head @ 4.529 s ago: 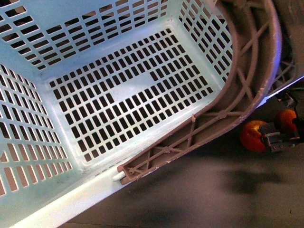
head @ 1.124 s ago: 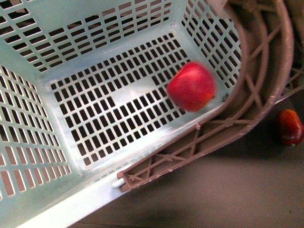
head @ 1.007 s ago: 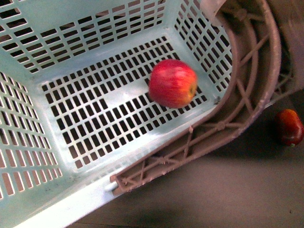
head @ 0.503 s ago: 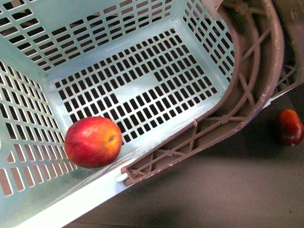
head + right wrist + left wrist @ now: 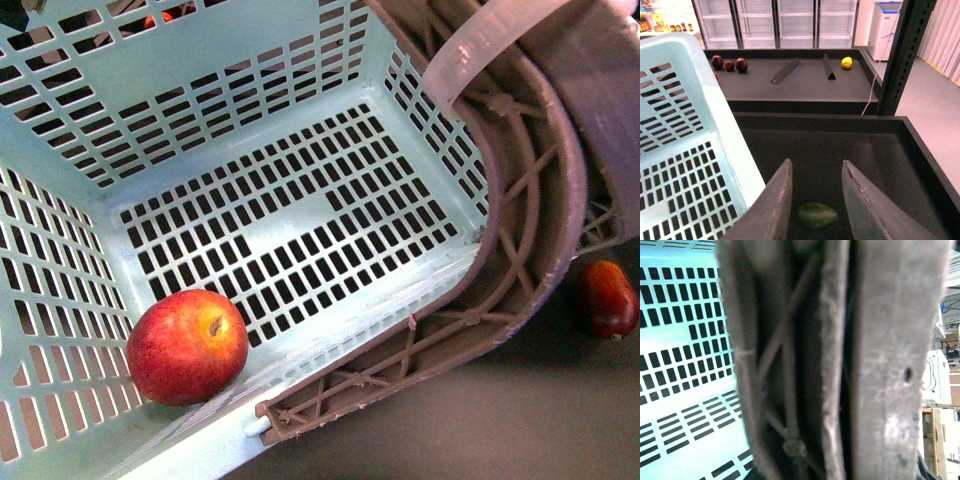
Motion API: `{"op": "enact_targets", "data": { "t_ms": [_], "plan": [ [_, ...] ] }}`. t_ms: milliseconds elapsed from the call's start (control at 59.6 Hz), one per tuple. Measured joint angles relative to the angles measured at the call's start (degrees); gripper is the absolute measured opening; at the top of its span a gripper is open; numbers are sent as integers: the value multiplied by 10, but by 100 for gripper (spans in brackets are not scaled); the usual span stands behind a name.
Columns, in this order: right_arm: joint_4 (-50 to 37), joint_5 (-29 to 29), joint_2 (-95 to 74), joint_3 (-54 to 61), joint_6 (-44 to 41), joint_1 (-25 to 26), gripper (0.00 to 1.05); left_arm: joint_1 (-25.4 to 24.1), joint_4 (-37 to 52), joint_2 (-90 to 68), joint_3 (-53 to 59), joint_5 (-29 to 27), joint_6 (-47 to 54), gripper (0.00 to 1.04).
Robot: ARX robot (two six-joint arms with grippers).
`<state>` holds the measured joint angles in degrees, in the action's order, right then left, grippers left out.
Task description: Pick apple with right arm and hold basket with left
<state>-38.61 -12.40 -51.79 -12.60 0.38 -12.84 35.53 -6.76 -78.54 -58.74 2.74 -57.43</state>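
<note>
The apple [image 5: 188, 346] lies inside the basket [image 5: 250, 60], on the slotted floor in the near corner and touching the side wall, so the picking looks done to us. What is left is the holding. The right gripper [image 5: 816, 165] is empty, its two fingers spread well apart above a dark bin, just beside the basket's outer wall, with a green fruit [image 5: 817, 215] lying below the gap. The left wrist view is filled by the basket's trussed handle [image 5: 790, 365], very close up. We cannot pick out the left gripper's fingers there, so we cannot tell how it grips. The risks we see are two: if the grip on the handle is shallow the basket may swing and set the apple rolling, and the right gripper may close on the wrong fruit — the green one, or the elongated red fruit [image 5: 608, 297] outside the basket.
</note>
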Motion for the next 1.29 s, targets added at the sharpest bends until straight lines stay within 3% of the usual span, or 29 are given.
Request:
{"op": "enact_targets", "data": {
  "t_ms": [101,436,503,587,872,1292],
  "plan": [
    [7,18,28,19,-3,16,2,0,0,0,0,-5,1,15],
    [65,68,144,80,-2,70,2,0,0,0,0,-6,2,15],
    [83,117,171,88,-2,105,2,0,0,0,0,-6,2,15],
    [98,118,193,94,-2,123,2,0,0,0,0,-4,2,15],
    [113,123,241,116,-2,126,2,-1,0,0,0,-5,2,15],
    [209,124,342,116,-2,127,2,0,0,0,0,-5,2,15]
  ]
}}
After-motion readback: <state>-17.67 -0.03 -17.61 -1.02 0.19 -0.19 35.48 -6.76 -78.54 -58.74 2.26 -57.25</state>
